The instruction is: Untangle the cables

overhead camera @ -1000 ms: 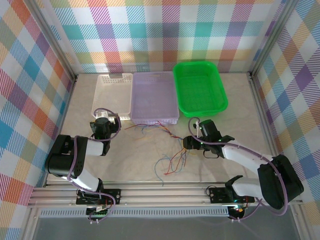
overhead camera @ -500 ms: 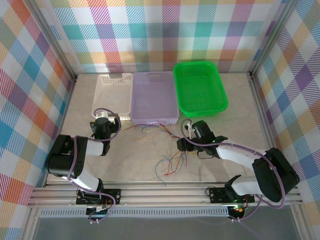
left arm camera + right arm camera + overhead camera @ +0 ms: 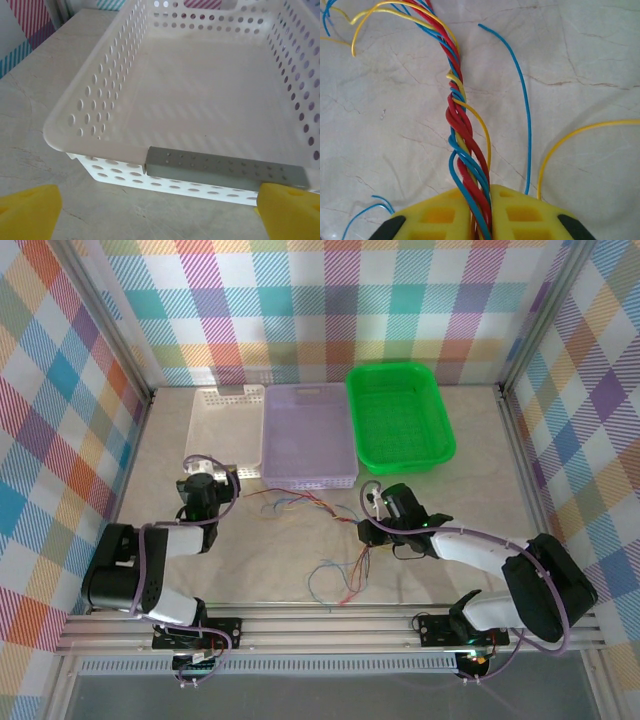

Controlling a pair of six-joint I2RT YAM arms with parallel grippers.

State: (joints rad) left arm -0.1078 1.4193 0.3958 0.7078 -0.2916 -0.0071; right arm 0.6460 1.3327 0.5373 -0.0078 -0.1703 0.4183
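Twisted cables (image 3: 461, 122) inside right pincer (image 3: 480, 212)

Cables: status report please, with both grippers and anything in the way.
Right gripper shut on cables, a twisted red, blue, yellow bundle. Left gripper open, facing white basket. Lilac basket close behind far cable ends.

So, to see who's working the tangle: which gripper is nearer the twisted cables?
Right. The right gripper is shut on the cables; the left gripper sits apart, facing the white basket.
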